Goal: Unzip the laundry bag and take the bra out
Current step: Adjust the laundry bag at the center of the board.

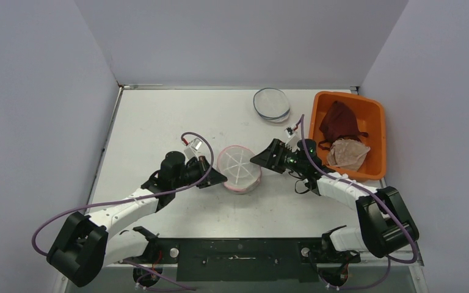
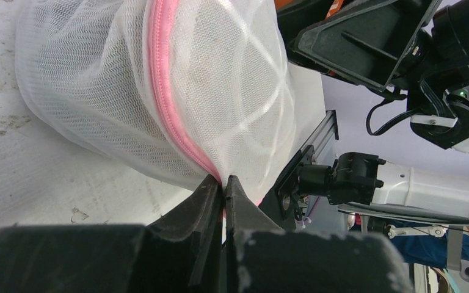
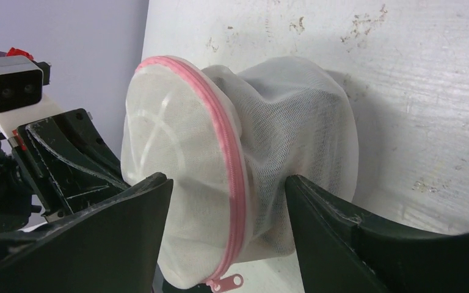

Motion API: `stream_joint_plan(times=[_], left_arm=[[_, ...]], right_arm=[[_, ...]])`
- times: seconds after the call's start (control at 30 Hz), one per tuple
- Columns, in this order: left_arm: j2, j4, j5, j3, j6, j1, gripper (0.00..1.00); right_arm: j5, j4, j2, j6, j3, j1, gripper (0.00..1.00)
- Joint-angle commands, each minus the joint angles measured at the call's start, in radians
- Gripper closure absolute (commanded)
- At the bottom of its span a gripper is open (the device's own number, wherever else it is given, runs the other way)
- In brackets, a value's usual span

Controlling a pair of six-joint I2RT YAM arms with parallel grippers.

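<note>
A round white mesh laundry bag [image 1: 239, 169] with a pink zipper around its rim sits at the table's middle. My left gripper [image 1: 221, 179] is shut on the bag's pink zipper seam [image 2: 177, 116] at its left edge, fingertips [image 2: 210, 192] pinching the mesh. My right gripper [image 1: 255, 160] is open at the bag's right edge, its fingers [image 3: 140, 201] straddling the bag [image 3: 232, 177] and closing. The pink zipper pull [image 3: 227, 283] hangs at the bag's lower edge between the fingers. The bra is hidden inside the bag.
An orange bin [image 1: 375, 119] with a dark red garment and a pale mesh item stands at the back right. A second flat round mesh bag [image 1: 272, 104] lies at the back, left of the bin.
</note>
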Motion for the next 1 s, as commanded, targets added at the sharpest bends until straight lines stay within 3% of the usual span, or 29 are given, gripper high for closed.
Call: stream_joint_plan(times=[0.0,0.13,0.4,0.53,0.67,0.73,0.77,0.83,0.97], left_arm=[[-0.008,0.030,0.026,0.009,0.023,0.005,1.00],[-0.002,0.037,0.027,0.012,0.019,0.005,1.00],[0.008,0.038,0.024,0.060,0.017,0.005,1.00],[0.056,0.049,0.031,0.121,0.012,0.002,1.00],[0.132,0.034,0.030,0.234,0.029,-0.014,0.98],[0.171,0.001,0.027,0.295,0.041,-0.023,0.82],[0.182,-0.021,0.021,0.319,0.042,-0.028,0.65],[0.173,-0.060,-0.022,0.328,0.040,-0.037,0.45],[0.059,-0.101,-0.125,0.211,-0.012,-0.038,0.24]], right_arm=[[-0.053,0.071,0.036,-0.046,0.062,-0.009,0.38],[-0.065,0.067,0.034,-0.042,0.054,-0.007,0.61],[-0.075,0.028,-0.109,-0.010,-0.033,-0.007,0.92],[-0.044,0.041,-0.245,0.068,-0.122,0.009,0.95],[0.107,0.057,-0.443,0.191,-0.239,0.067,0.95],[0.230,0.086,-0.538,0.259,-0.311,0.128,0.95],[0.309,0.106,-0.578,0.288,-0.348,0.158,0.95],[0.417,0.130,-0.639,0.332,-0.410,0.204,0.95],[0.506,0.179,-0.665,0.391,-0.498,0.231,0.95]])
